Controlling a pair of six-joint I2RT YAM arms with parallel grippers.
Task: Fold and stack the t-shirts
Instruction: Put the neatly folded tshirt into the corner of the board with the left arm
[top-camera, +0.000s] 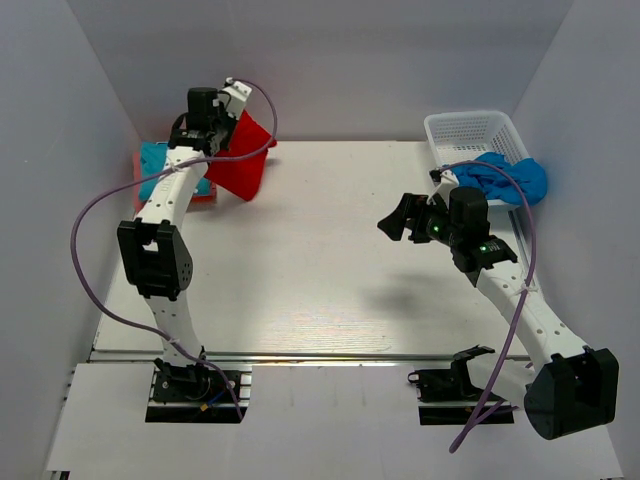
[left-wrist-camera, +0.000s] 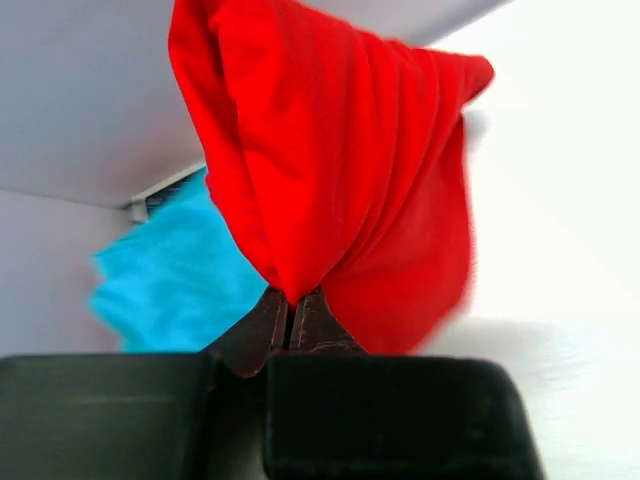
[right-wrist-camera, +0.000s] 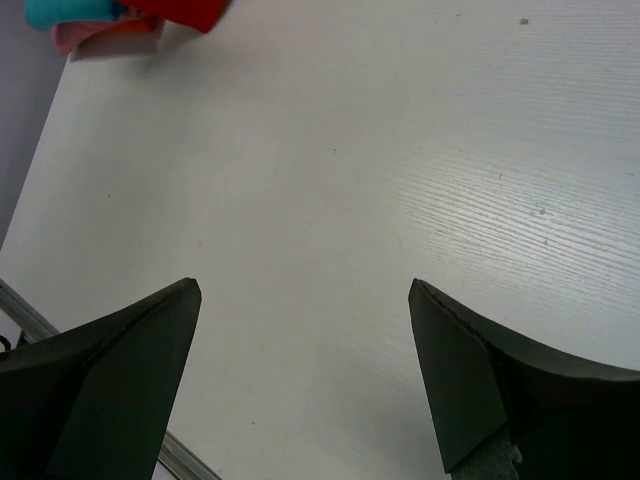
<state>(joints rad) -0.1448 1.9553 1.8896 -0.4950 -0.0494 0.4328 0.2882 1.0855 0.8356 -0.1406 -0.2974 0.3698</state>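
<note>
My left gripper (top-camera: 236, 118) is shut on a fold of the large red t-shirt (top-camera: 245, 158) and holds it hanging at the far left, beside the stack. In the left wrist view the red t-shirt (left-wrist-camera: 340, 180) drapes from the closed fingers (left-wrist-camera: 275, 325). The turquoise folded t-shirt (top-camera: 153, 158) lies on the orange-pink one (top-camera: 203, 195) and also shows in the left wrist view (left-wrist-camera: 170, 270). My right gripper (top-camera: 401, 222) is open and empty above the bare table (right-wrist-camera: 320, 150). The right wrist view shows the red t-shirt (right-wrist-camera: 185, 10) and the turquoise one (right-wrist-camera: 65, 10) far off.
A white mesh basket (top-camera: 462, 130) stands at the far right with a blue cloth (top-camera: 512, 176) spilling over its right rim. Grey walls close in the left, back and right. A metal rail (top-camera: 300, 355) runs along the table's near edge.
</note>
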